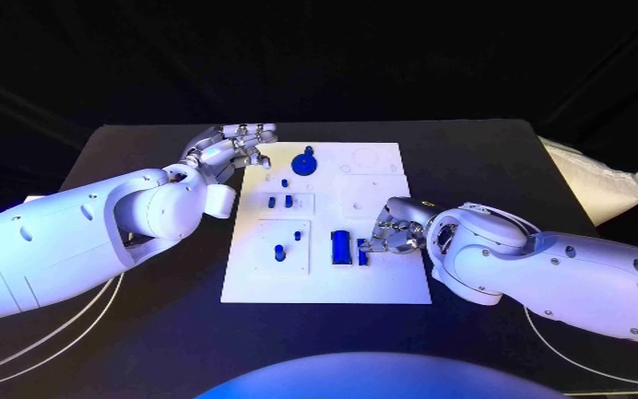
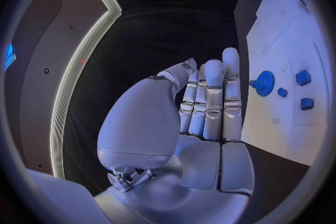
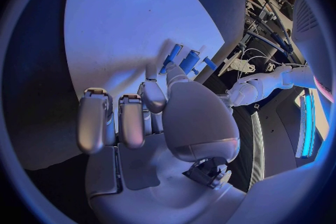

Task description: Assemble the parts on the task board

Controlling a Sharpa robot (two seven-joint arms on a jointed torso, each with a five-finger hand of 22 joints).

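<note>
While the white board [image 1: 385, 284] lay flat in the middle of the black table [image 1: 492, 155], the left hand [image 1: 233, 148] hung just off the board's far left corner, fingers straight, side by side and holding nothing. A round blue gear [image 1: 306, 163] stood near it on the board, with small blue pieces [image 1: 277, 202] closer in. The right hand [image 1: 388, 230] hung over the board's right part beside a blue block [image 1: 342, 248], fingers curled; whether it gripped anything I could not tell.
</note>
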